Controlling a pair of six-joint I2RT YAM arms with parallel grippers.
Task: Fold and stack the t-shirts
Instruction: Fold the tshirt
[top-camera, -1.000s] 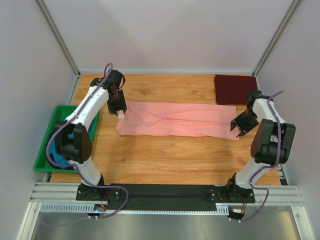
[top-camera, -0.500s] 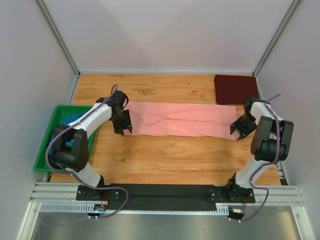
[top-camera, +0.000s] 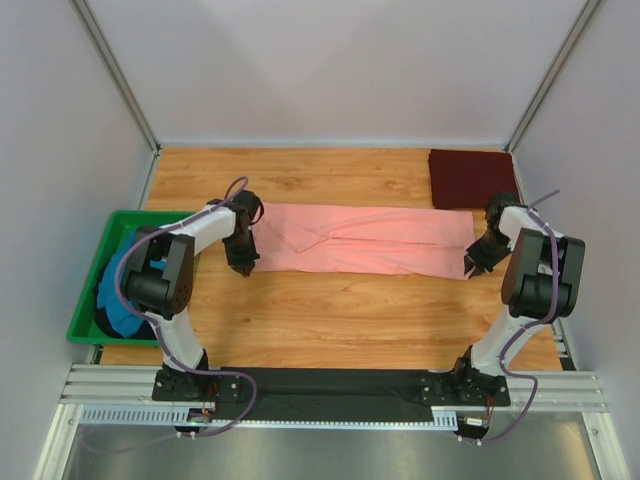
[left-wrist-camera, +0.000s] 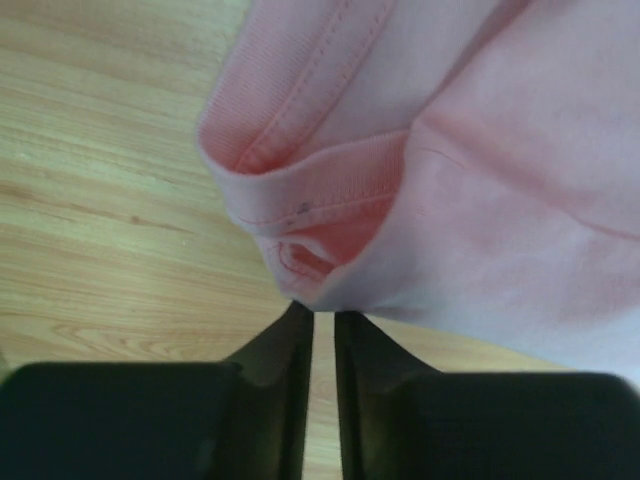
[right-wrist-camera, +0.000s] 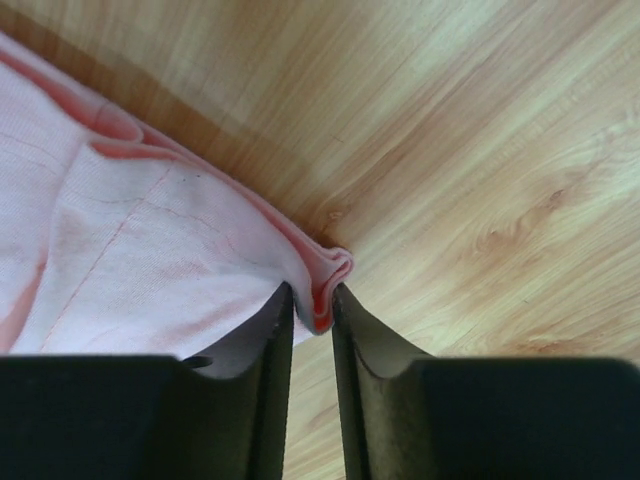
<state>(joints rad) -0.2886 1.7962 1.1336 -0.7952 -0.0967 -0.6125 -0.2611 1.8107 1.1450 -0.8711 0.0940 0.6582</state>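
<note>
Both grippers sit low at the near corners of the long pink strip, one at each end.

The right gripper's (right-wrist-camera: 312, 296) fingers (right-wrist-camera: 268, 335) are clamped on a doubled fold of the salmon-pink t-shirt (top-camera: 370, 240) at its near right corner. The left gripper's (left-wrist-camera: 322, 316) fingers (left-wrist-camera: 285, 345) stand almost together, their tips against the hemmed near left corner; whether cloth is caught between them I cannot tell. The shirt lies flat, folded into a band across the wooden table (top-camera: 330, 320). The maroon t-shirt (top-camera: 470, 178) lies folded at the far right corner, just beside the band's end. The teal-blue t-shirt (top-camera: 112, 295) is bunched in the green bin (top-camera: 84, 318) at the left edge.
</note>
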